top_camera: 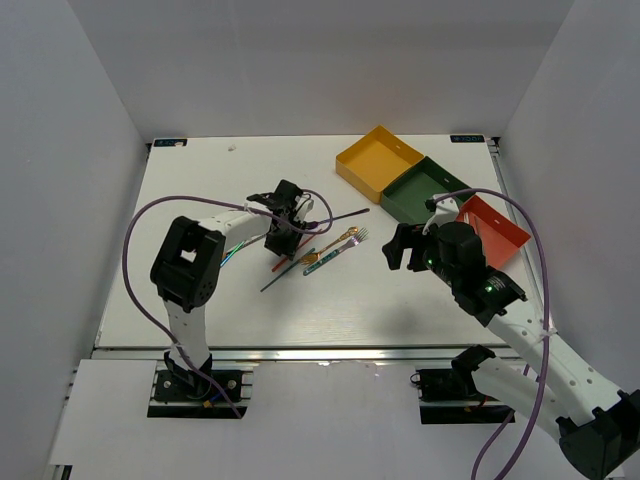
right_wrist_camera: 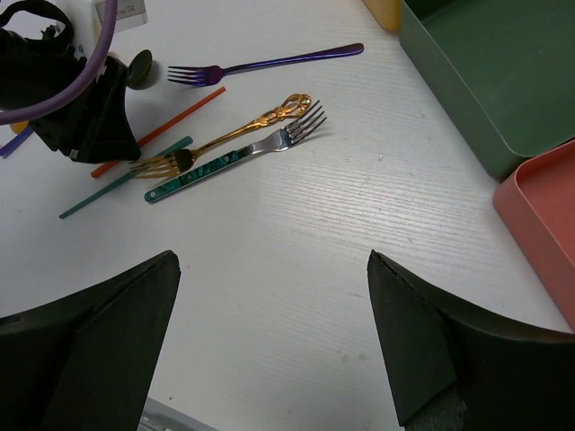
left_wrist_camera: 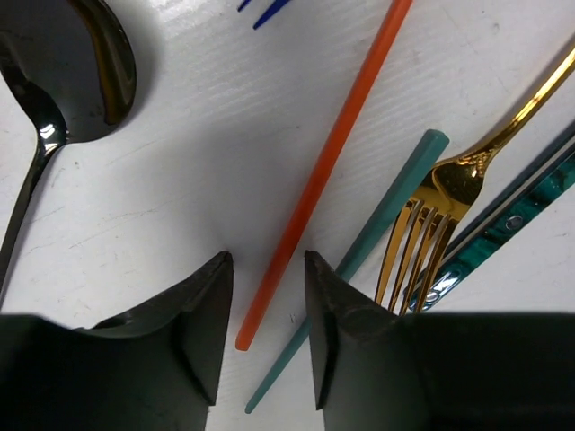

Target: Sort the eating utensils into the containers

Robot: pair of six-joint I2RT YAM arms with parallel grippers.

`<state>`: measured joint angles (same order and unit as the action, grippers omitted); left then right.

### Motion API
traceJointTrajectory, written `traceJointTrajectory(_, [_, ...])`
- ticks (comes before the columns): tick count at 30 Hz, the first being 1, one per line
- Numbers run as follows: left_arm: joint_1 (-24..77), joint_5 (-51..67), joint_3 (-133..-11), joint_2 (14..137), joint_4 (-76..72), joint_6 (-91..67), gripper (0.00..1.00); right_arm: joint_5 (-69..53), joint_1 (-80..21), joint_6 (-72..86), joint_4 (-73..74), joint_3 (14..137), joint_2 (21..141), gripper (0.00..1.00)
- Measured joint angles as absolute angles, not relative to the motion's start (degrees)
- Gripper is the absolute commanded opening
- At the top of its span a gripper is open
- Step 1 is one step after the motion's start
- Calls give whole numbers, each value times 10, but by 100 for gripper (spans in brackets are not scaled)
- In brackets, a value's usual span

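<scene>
The orange-red chopstick (left_wrist_camera: 332,153) lies flat on the white table (left_wrist_camera: 180,180). In the left wrist view its long axis runs from 7 o'clock to 1 o'clock, and its near end sits between the fingers of the left gripper (left_wrist_camera: 267,269) — jaws narrowed but apart, with table showing on either side, so nothing is pinched. Just at its 3 o'clock lies a teal chopstick (left_wrist_camera: 386,206), nearly parallel, then a gold fork (left_wrist_camera: 449,180) with its tines toward the gripper. A dark spoon (left_wrist_camera: 81,63) lies at 10 o'clock.

The right gripper (right_wrist_camera: 271,269) hangs wide, holding nothing. From its view, the purple fork (right_wrist_camera: 260,65) points its tines to 9 o'clock and the teal-handled fork (right_wrist_camera: 225,162) to 2 o'clock. The green tray (right_wrist_camera: 485,72) is at 1 o'clock and the red-orange tray (right_wrist_camera: 539,215) at 3 — the print on a white label (right_wrist_camera: 126,11) is too small to read
</scene>
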<state>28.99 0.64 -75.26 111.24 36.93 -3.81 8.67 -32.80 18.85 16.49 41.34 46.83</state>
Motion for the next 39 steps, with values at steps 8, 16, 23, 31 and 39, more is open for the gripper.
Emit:
traceJointTrajectory(8, [289, 7, -754, 1114, 368, -32, 24, 83, -328, 190, 165, 413, 455, 89])
traceJointTrajectory(16, [289, 9, -756, 1115, 371, -24, 2, 77, -328, 194, 165, 413, 430, 89])
traceJointTrajectory(23, [289, 8, -770, 1120, 390, -21, 0, 77, -328, 200, 166, 413, 422, 89])
traceJointTrajectory(31, [291, 8, -824, 1106, 420, -28, 0, 49, -328, 240, 132, 394, 421, 89])
traceJointTrajectory(39, [303, 51, -853, 979, 400, -71, 0, -25, -328, 358, -3, 329, 446, 90])
